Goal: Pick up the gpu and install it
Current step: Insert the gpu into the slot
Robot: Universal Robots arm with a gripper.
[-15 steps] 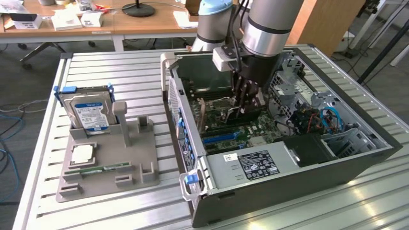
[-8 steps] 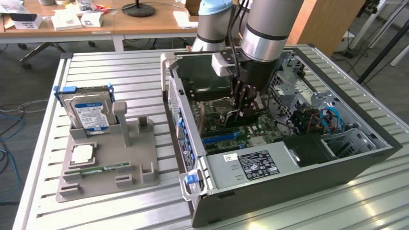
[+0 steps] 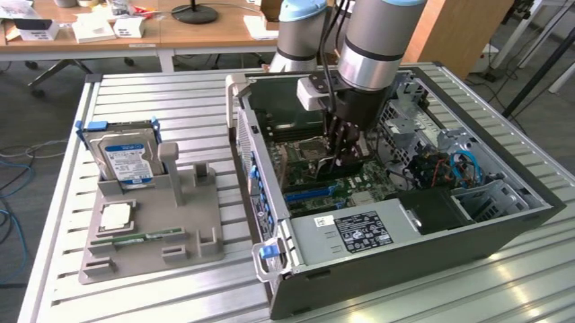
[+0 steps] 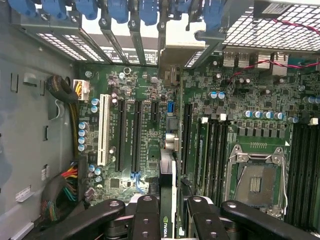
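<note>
gpu (image 4: pixel 167 200) on edge, long axis along slots (image 4: pixel 136 135), between fingers (image 4: pixel 146 220)

On the bench (image 3: pixel 161 87), the holder (image 3: pixel 153 229) lies at the exterior view's left and the computer case (image 3: pixel 404 269) at its right, near each other. In the holder, the hard drive (image 3: pixel 126 158) stands at the far end. Nearer to the camera lie the processor chip (image 3: pixel 117 217) and then the memory stick (image 3: pixel 134 237). Inside the case, the hand (image 3: pixel 346 158) hangs over the motherboard (image 4: pixel 150 100), with the gpu (image 4: pixel 165 225) on edge between its fingers, beside the processor socket (image 4: pixel 257 182).
</note>
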